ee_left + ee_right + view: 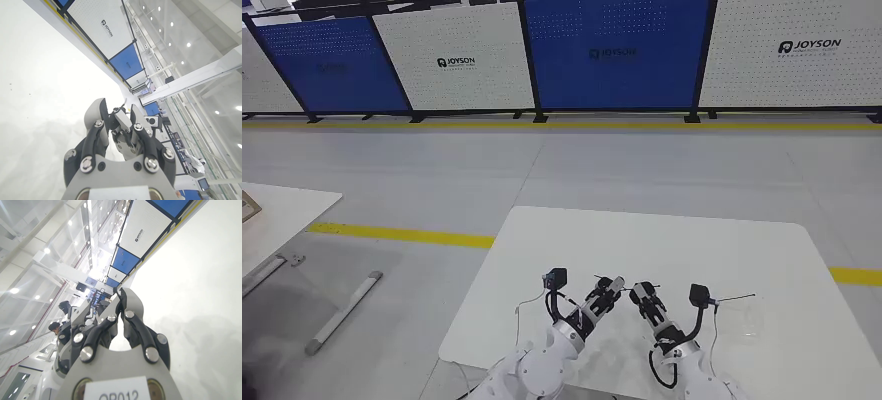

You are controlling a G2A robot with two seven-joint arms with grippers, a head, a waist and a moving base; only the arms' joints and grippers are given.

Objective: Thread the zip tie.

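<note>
Zip tie (115,291) shows as a thin black strip pinched between the pads of the right gripper (119,294), its end poking out past the fingertips just above the centre of the right wrist view. That clamped hold, I judge, keeps the strip stiff and pointed so it can be steered. In the top view both grippers sit low in the frame over the white table (692,240), tips close together, with the left gripper (610,290) just left of the right one. The left gripper's jaws stand apart in its own wrist view, and the right gripper's tip shows through the gap with a thin curl above it (whether any strip touches the left pads is too fine to tell). Facing each other this way likely lines up tail and head for threading, which does not look done yet.
</note>
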